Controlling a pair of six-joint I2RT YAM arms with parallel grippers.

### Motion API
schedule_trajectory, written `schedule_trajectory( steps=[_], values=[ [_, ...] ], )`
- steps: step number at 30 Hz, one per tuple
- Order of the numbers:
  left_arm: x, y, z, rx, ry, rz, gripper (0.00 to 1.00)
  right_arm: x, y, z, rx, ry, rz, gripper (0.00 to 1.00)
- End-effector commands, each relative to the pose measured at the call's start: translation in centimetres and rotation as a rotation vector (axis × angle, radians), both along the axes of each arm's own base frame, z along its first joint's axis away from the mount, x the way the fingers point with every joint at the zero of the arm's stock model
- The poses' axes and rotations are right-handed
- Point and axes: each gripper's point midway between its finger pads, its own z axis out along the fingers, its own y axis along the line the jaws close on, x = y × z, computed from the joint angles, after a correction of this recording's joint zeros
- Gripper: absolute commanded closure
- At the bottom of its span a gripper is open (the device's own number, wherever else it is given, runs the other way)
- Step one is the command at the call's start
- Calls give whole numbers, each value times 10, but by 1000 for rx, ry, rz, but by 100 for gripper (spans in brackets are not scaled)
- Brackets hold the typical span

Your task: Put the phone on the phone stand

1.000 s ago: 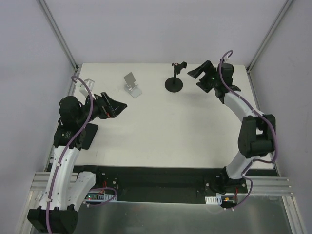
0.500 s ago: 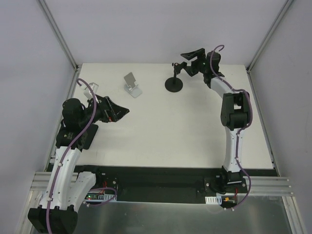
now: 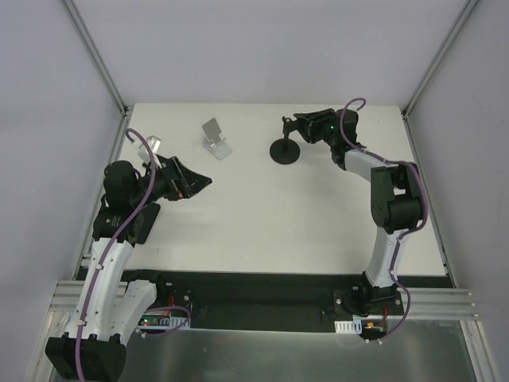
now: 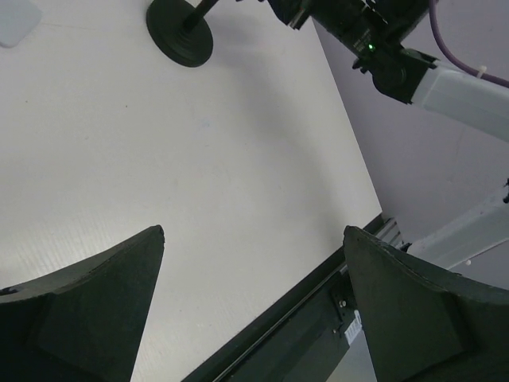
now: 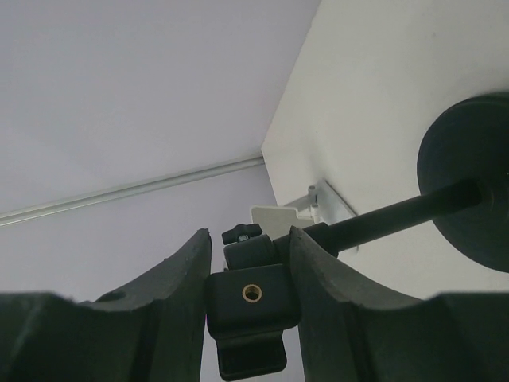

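Table [image 3: 278, 223]: white, matte, rectangular, bare over most of its middle and near half. Pale grey walls [image 3: 262, 48] close it in on the far, left and right sides. Aluminium posts [image 3: 95, 56] rise at the two far corners. A black strip [image 3: 262, 288] runs along the near edge, with a metal plate [image 3: 278, 358] in front of it.

Black stand [image 3: 285, 151]: upright at the far middle of the table, with a round base, a thin stem and a clamp head [image 5: 238, 310] on top.

Silver stand [image 3: 215, 139]: folding type, on the table to the left of the black stand and well apart from it.

Pale object [image 3: 152, 146]: the camera mount on the left arm's wrist. No item can be identified as the phone.

Right gripper [image 5: 250, 239]: reaches in from the right. Its jaws press on both sides of the clamp head, above the table.

Left gripper [image 4: 254, 232]: over the left part of the table, pointing toward the middle. Its jaws are spread wide with nothing between them, and it is well apart from both stands.
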Motion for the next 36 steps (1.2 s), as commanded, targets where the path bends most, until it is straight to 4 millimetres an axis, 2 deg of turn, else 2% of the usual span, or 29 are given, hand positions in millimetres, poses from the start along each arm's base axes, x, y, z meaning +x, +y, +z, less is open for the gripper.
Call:
schedule_trajectory(
  steps=[1,2,3,4,5,6,7,8,9,10,11,12,16,18,19,20,22,23,25,26,28,29,30,32,33,34,35,36],
  values=[
    [4,-13,-10,-77,114,-40,8,-57,17,43,95,-36,-50,99],
    [6,-18,-11,-81,129,-56,8,-72,14,20,76,13,-93,99],
    [5,-32,-15,-68,148,-104,8,-90,26,36,104,0,-88,99],
    [3,-43,-15,-52,147,-140,8,-97,25,34,102,7,-133,99],
    [8,-49,-18,-19,140,-133,8,-119,37,15,89,50,-121,98],
    [12,-60,-19,-3,147,-150,7,-132,38,26,112,44,-133,97],
    [4,-81,-20,15,146,-208,7,-137,32,19,106,54,-204,96],
    [9,-86,-21,37,132,-195,7,-160,40,-2,84,91,-198,95],
    [13,-96,-23,49,124,-207,8,-172,39,4,92,76,-213,95],
    [10,-107,-24,61,118,-232,9,-177,35,0,92,81,-252,94],
    [14,-111,-27,77,108,-228,8,-192,41,6,105,71,-238,92],
    [16,-115,-33,80,123,-237,9,-203,34,-11,86,93,-253,90],
    [27,-125,-31,89,58,-251,7,-222,24,-14,41,75,-256,78],
    [26,-134,-36,113,47,-283,6,-228,26,-9,8,47,-217,63],
    [26,-138,-39,125,41,-295,4,-232,26,-10,-6,42,-196,53],
    [21,-147,-44,150,23,-330,3,-236,27,-6,-31,12,-173,33],
    [21,-155,-47,189,-12,-338,3,-244,28,-8,-75,2,-127,16],
    [20,-159,-50,213,-34,-349,3,-248,29,-3,-88,-12,-100,6],
    [22,-166,-58,241,-28,-348,4,-258,34,-5,-188,-62,-8,3],
    [24,-169,-64,253,-17,-353,7,-262,35,3,-208,-91,24,2],
    [27,-175,-66,258,-11,-355,11,-273,36,-2,-310,-146,106,2],
    [31,-176,-74,262,17,-341,14,-279,33,3,-335,-181,128,2],
    [35,-178,-73,265,22,-330,20,-283,29,-1,-432,-244,172,2],
    [44,-176,-82,295,48,-292,26,-293,22,-6,-514,-276,231,2],
    [49,-175,-79,302,44,-274,30,-295,17,-10,-558,-291,251,1],
    [51,-173,-82,317,55,-260,32,-304,18,-14,-594,-331,328,1],
    [54,-171,-83,328,50,-244,33,-302,8,-13,-605,-350,324,1],
    [59,-167,-85,346,47,-215,35,-307,3,-20,-615,-353,347,1]
  ],
)
